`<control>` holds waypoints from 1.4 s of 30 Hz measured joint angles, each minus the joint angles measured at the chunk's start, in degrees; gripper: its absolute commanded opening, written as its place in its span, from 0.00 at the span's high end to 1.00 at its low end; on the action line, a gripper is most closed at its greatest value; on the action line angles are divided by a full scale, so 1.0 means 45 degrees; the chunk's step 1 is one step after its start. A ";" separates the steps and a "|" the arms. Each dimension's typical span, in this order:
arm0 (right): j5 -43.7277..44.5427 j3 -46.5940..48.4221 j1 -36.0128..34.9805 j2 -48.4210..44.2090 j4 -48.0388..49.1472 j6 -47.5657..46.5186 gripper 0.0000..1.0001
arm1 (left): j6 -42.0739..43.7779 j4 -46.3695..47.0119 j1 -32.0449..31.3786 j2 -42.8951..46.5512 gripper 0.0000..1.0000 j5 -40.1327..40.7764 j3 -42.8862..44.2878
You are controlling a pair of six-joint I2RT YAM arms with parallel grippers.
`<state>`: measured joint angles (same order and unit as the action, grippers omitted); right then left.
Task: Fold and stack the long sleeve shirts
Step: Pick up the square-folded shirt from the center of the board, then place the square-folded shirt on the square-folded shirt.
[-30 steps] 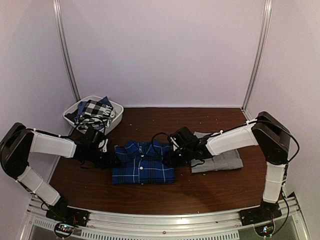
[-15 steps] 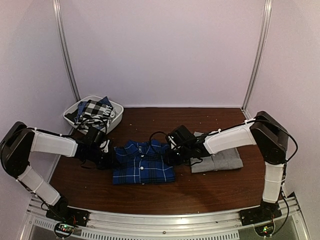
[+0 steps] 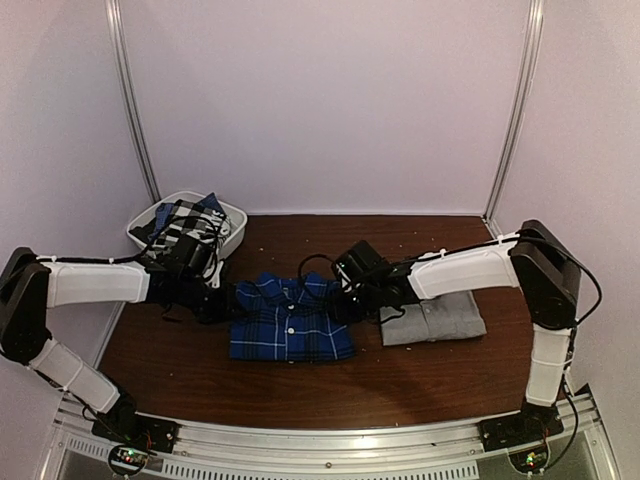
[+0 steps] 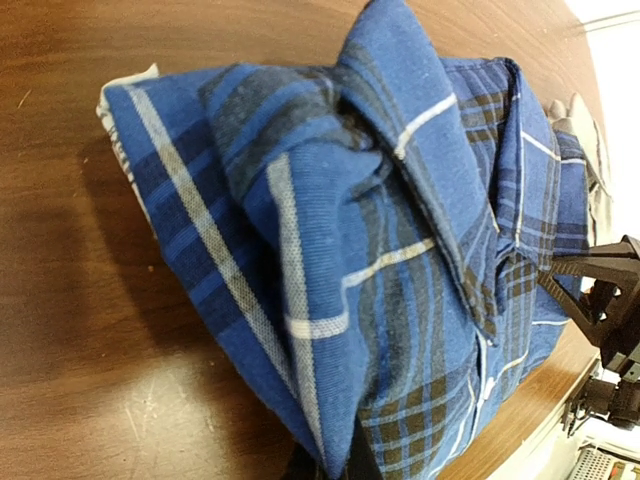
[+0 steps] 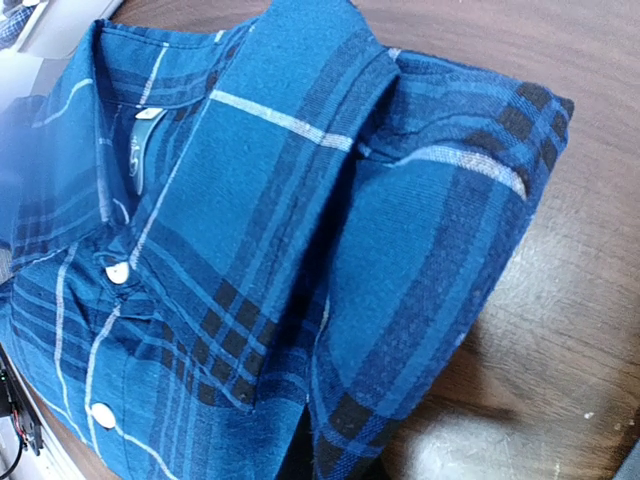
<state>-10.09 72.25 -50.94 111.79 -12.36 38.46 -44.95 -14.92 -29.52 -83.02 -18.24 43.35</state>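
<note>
Left gripper (image 3: 227, 303) and right gripper (image 3: 341, 304) seem clamped on opposite shoulders of the blue plaid shirt (image 3: 290, 328); lift level, in step, toward the grey shirt (image 3: 442, 322).

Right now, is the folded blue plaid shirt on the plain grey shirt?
No, the blue plaid shirt sits left of the grey shirt, not overlapping.

Robotics lab booth: plain pale walls (image 3: 320, 100), aluminium rails (image 3: 135, 110), 2 robot arms (image 3: 95, 284), wooden table (image 3: 420, 370).
</note>
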 measured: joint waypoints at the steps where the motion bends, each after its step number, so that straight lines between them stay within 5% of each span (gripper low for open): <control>1: 0.0034 0.0058 0.0000 -0.0087 -0.0126 -0.0049 1.00 | -0.0005 -0.0049 -0.0044 0.0005 1.00 0.0000 0.0092; 19: 0.1365 -0.0257 0.0835 -0.3575 -0.2200 -0.1239 1.00 | -0.1030 -0.0476 -0.2390 -0.1778 1.00 0.0379 0.4279; 31: 0.2021 -0.2977 0.3978 -0.7019 -0.3419 -0.2312 1.00 | -0.2006 0.0257 -0.4687 -0.6513 1.00 0.0631 0.9942; 42: 0.2147 -0.4454 0.6815 -0.8495 -0.3997 -0.3293 1.00 | -0.2934 0.1287 -0.5610 -0.9122 1.00 0.0321 1.2488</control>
<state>-0.43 52.21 -20.27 73.56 -30.35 23.64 -58.15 -9.13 -54.76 -124.07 -16.80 99.55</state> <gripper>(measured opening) 0.036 0.029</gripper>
